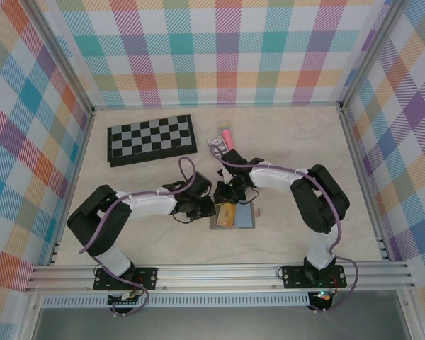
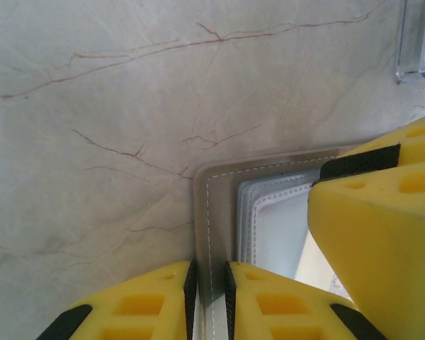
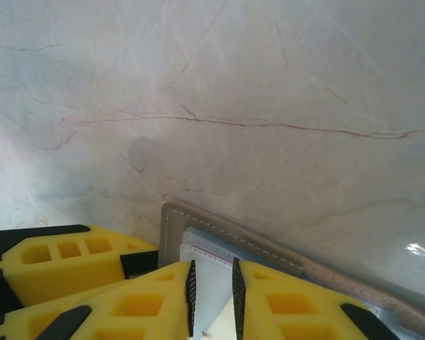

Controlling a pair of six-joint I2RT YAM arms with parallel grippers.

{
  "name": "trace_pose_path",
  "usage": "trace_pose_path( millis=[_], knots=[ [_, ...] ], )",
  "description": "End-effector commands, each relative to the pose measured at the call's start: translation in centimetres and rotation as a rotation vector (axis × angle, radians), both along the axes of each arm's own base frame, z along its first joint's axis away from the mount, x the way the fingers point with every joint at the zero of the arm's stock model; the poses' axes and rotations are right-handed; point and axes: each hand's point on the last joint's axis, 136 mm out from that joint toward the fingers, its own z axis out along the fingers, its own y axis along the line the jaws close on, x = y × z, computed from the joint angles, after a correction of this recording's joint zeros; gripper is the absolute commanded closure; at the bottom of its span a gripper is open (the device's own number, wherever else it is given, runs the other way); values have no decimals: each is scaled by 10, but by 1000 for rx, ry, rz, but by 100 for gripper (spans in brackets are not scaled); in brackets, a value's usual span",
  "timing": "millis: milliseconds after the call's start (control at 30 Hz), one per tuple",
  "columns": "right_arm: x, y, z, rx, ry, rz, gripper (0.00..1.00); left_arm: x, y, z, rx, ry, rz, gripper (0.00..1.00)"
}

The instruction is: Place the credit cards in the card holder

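Overall: card holder (image 1: pixel 245 217) lay open and flat on the marble-patterned tabletop (image 1: pixel 297 142), near the front edge, between the two arms.
Left fingers (image 2: pixel 149 304): nearly closed, pinching the grey-brown stitched edge of the holder; the edge ran straight up through the narrow gap between the pads.
Right fingers (image 3: pixel 297 304): still part open, astride a pale sheet (image 3: pixel 212 290) at the holder's inner pockets; could not tell whether this was a card or a pocket flap.
Finger spacing: one right finger sat just beside the left pair in the left wrist view, over the light stitched pockets.
Tan card (image 1: pixel 225 214): lay on the left half of the open holder; seated in a slot or merely resting, could not tell.
Chessboard (image 1: pixel 152 139): folded, far left of the tabletop, well apart from the holder.
Pink object (image 1: pixel 227 134): small, beyond the right arm's wrist.
Clear plastic piece (image 2: pixel 418 39): stood on the tabletop near the holder.
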Motion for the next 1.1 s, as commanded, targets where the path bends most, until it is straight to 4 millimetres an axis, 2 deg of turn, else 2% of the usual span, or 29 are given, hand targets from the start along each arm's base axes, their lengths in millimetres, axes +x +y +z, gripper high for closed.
trace_pose_path(
  millis=[0,67,167,233,400,533,767,900,1067],
  knots=[
    [7,-3,22,-10,-66,-21,75,-4,0,4,4,-19,-3,80],
    [11,-15,33,-50,-109,-62,71,-4,1,5,6,-22,-3,79],
    [8,-41,34,-133,-108,-135,72,-4,2,7,5,-27,-1,79],
    [1,-49,31,-121,-86,-185,71,-4,1,7,2,-28,-2,79],
    [-23,-47,19,-28,23,-253,69,-5,-1,9,-12,-24,-7,77],
    [-34,-45,10,40,74,-312,68,-5,-3,10,-26,-25,-12,74],
    [-41,-49,1,50,99,-348,69,-5,-7,9,-41,-15,-15,72],
    [-41,-47,3,65,102,-353,70,-6,-9,6,-42,-2,-24,73],
    [-45,-49,-6,43,137,-375,70,-7,-10,3,-39,8,-27,73]
  ],
)
